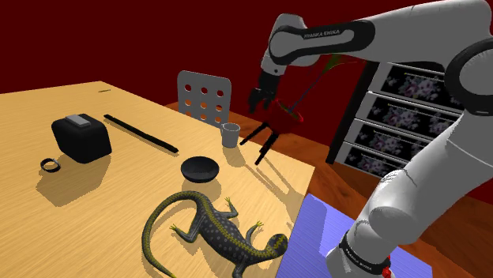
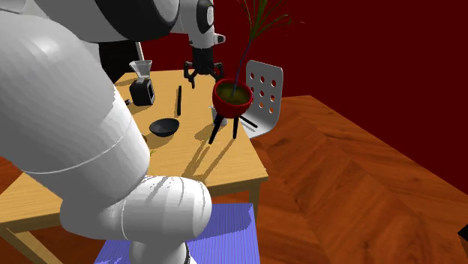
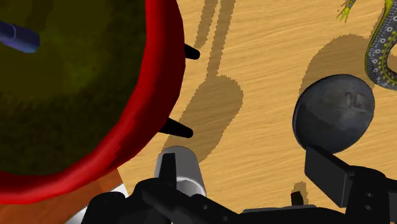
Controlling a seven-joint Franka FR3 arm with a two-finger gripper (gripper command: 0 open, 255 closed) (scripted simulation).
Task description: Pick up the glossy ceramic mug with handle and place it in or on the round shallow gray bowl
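Below gripper (image 1: pixel 263 106), grey mug (image 1: pixel 230 134), bowl (image 1: pixel 199 168) near

Red planter (image 1: pixel 284 120) on black legs crowds just beside the mug (image 1: pixel 230 134), tight there! Bare counter (image 1: pixel 118 213) runs from mug to bowl (image 1: pixel 199 168), an open lane. Lizard (image 1: pixel 213 229) sprawls near the bowl's camera side, and a black rod (image 1: pixel 141 131) lies at the shoulder view's left.

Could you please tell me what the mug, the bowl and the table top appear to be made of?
Mug: plain light grey and smooth. It may be ceramic, but no clear gloss shows to confirm that.
Bowl: dark grey to black with a dull, faintly mottled surface. It could be ceramic or metal; the look leaves it open.
Table: light wood, with visible grain lines.
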